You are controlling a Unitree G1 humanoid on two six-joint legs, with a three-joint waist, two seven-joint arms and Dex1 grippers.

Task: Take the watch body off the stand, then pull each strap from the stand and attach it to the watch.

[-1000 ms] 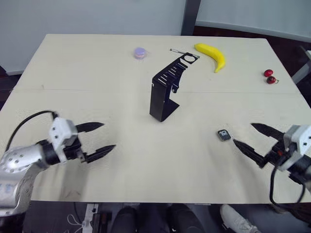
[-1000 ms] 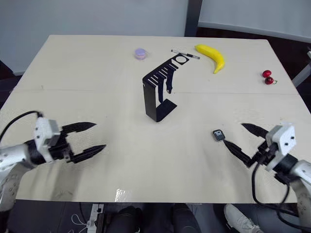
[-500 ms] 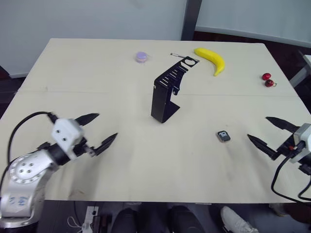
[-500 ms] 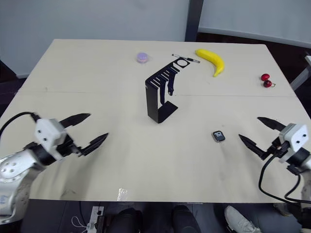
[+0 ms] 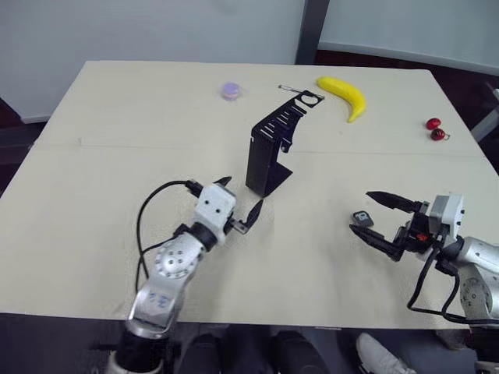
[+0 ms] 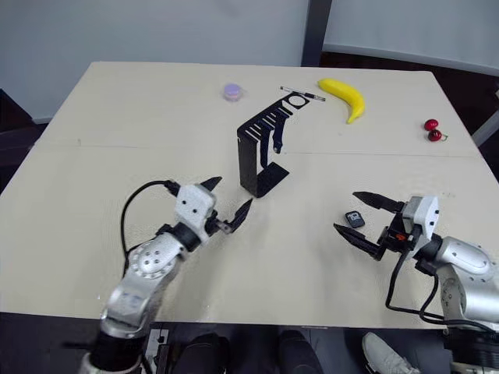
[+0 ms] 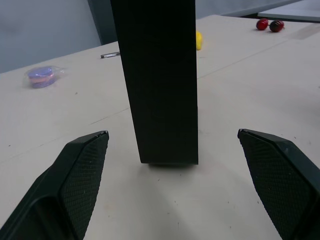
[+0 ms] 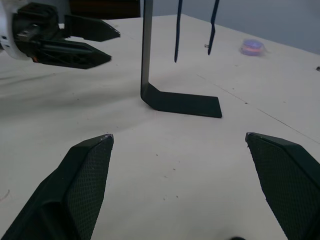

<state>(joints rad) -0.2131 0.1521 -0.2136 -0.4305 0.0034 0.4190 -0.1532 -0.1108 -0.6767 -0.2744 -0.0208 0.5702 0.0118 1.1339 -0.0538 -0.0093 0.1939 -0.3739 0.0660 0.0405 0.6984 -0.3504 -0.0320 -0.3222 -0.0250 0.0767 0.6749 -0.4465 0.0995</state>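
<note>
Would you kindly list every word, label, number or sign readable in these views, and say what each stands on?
None can be read for certain.
Small square dark-screened watch body on the table: pale marks on its screen, too small to read.
Black sheet-metal stand: slots and a round hole, no lettering.
Yellow banana, round purple object, red cherries: no text visible.

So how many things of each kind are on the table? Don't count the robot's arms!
Stand: 1
Straps hanging from it: 2
Watch body: 1
Banana: 1
Cherries: 2
Pen: 1
Small purple round thing: 1
Total: 9
</note>
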